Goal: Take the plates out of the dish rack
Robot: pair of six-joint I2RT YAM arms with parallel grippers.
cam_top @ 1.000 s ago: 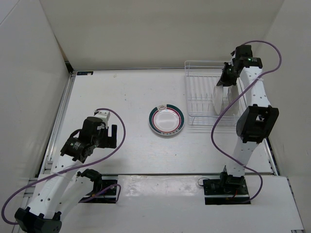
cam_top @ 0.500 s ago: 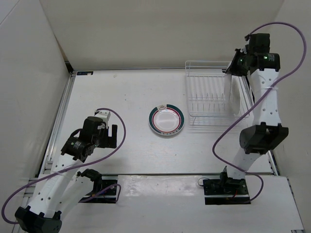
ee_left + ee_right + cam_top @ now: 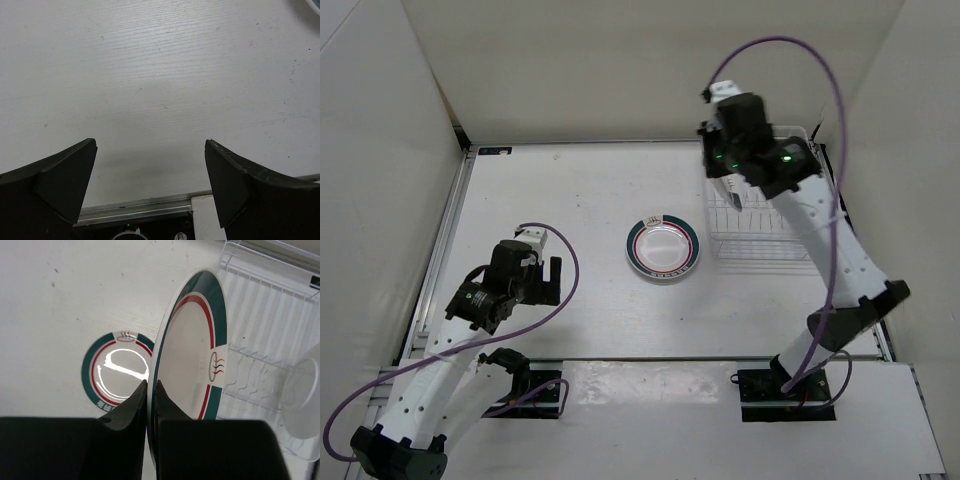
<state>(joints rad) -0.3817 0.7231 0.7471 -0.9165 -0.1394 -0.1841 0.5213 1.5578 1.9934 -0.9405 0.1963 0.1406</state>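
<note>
Behind right claw, plate rim

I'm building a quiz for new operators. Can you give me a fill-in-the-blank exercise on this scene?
1. The right claw is shut on the edge of a plate whose rim band is green and ____.
2. A second plate lies ____ on the table.
3. The left claw is ____, holding nothing.
Missing words: red; flat; open.
</note>
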